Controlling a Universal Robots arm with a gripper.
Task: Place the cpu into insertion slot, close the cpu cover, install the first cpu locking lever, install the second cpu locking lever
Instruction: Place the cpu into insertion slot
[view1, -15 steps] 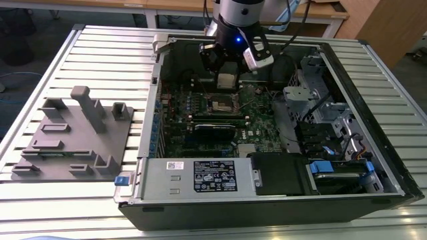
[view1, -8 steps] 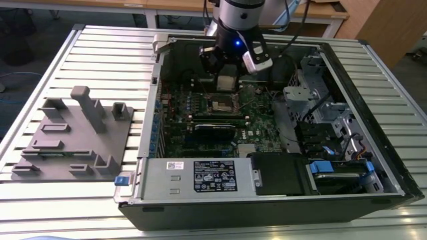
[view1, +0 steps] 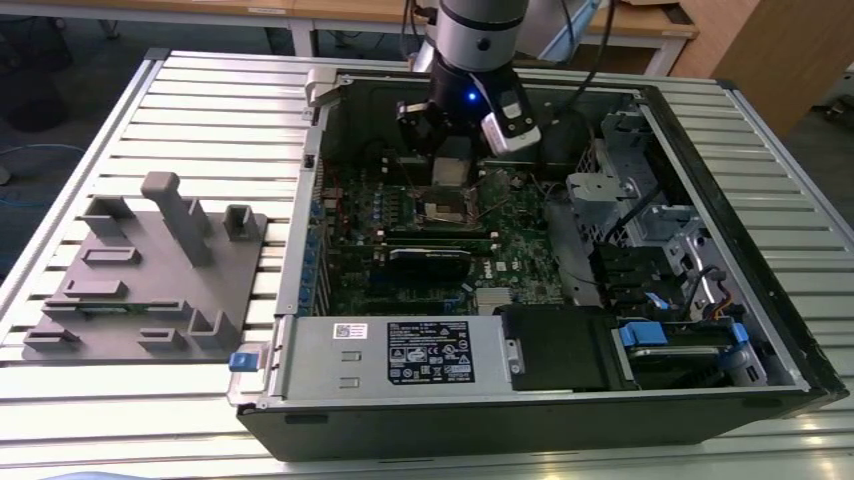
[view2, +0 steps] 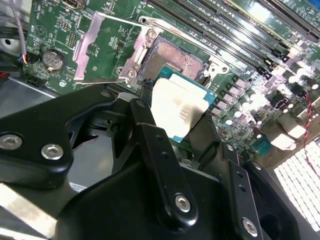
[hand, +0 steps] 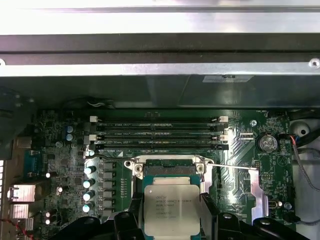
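Observation:
The cpu (view2: 179, 105) (hand: 171, 207), a flat square chip with a silver-tan top, is held by its edges between the black fingers (view2: 142, 112) of my gripper (view2: 177, 120) (hand: 171, 215), which is shut on it. The chip hangs just above and short of the insertion slot (view2: 175, 57) (hand: 169, 169) (view1: 445, 207), whose dark centre lies bare. The cpu cover (view2: 102, 47) (hand: 255, 192) is swung open beside the socket, with green board showing through its window. A thin locking lever (hand: 230, 165) juts out from the socket. In the exterior view my gripper (view1: 451, 175) is inside the open case.
Long black memory slots (hand: 157, 132) run close to the socket. The grey power supply box (view1: 387, 355) fills the case's near end, and a drive cage (view1: 641, 220) stands at the exterior view's right. A grey fixture (view1: 147, 270) sits on the slatted table at its left.

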